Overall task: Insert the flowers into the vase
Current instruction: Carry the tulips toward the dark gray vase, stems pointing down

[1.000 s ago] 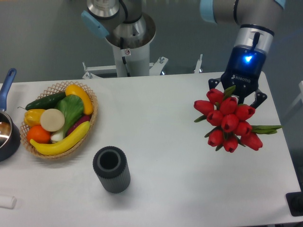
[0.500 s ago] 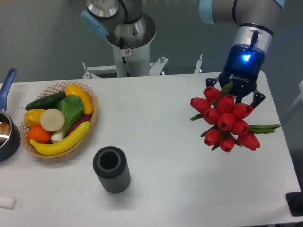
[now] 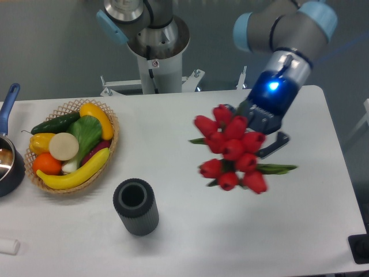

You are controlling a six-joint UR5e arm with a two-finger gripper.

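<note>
The flowers [image 3: 232, 149], a tight bunch of red tulip buds with green leaves, hang in the air above the middle-right of the table, slightly blurred. My gripper [image 3: 259, 128] is shut on the flowers from behind; its fingers are mostly hidden by the buds, with one dark finger [image 3: 274, 144] showing at the right. The vase [image 3: 136, 206], a dark grey ribbed cylinder with an open round mouth, stands upright near the front of the table, well to the left of and below the bunch.
A wicker basket [image 3: 109, 151] of fruit and vegetables sits at the left. A dark pot with a blue handle [image 3: 8, 99] is at the far left edge. A small white object [image 3: 8, 246] lies at the front left corner. The robot base column [image 3: 155, 63] stands behind the table.
My gripper has moved left with the flowers, from the right side of the table toward the middle, and the wrist has tilted. The vase and basket have not moved.
</note>
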